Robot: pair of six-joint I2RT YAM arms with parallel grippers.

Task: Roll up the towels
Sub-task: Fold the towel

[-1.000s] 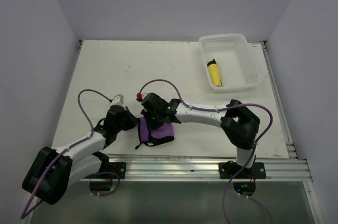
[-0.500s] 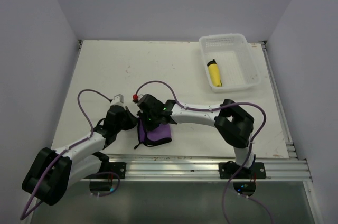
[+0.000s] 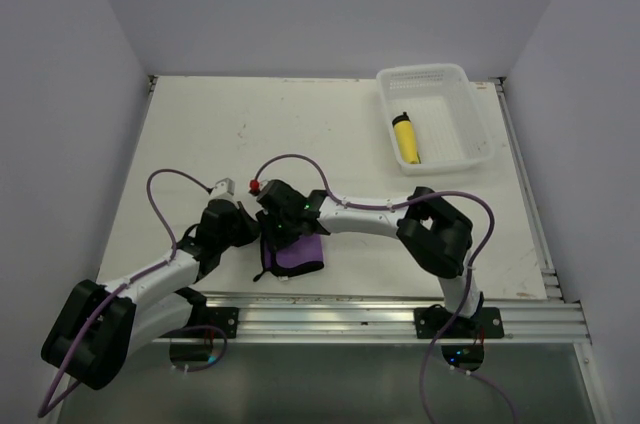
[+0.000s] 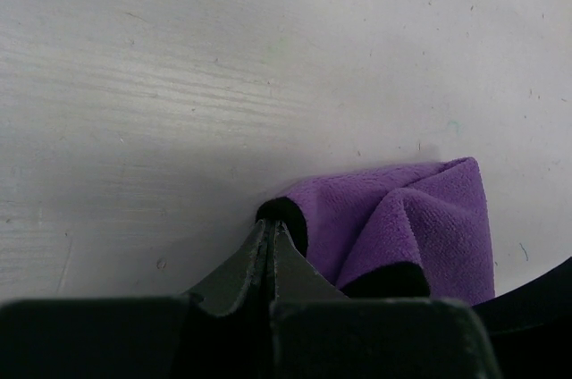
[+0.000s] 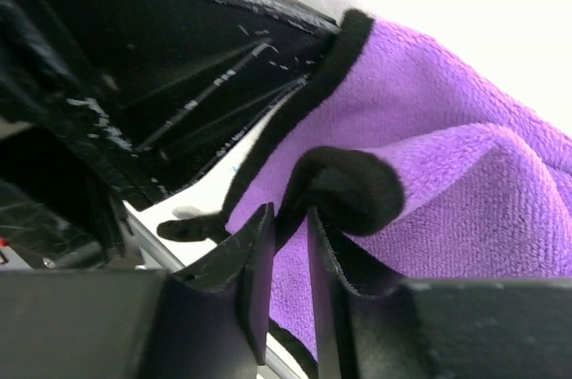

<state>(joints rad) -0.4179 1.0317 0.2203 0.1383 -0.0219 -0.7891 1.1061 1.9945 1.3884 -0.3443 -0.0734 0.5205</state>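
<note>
The purple towel (image 3: pixel 298 255) sits bunched at lower centre of the top view, narrower than a second ago. The right gripper (image 5: pixel 288 221) has just parted at its black hem, probably releasing one turn. The left gripper (image 4: pixel 271 229) stays clamped on a corner.

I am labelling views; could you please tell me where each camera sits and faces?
Top external: above, behind the bases, looking down on the table, left arm and right arm.
Left wrist: along the shut left gripper at the purple towel.
Right wrist: past the right gripper, close on that towel.
Shared: the purple towel, in all three.
</note>
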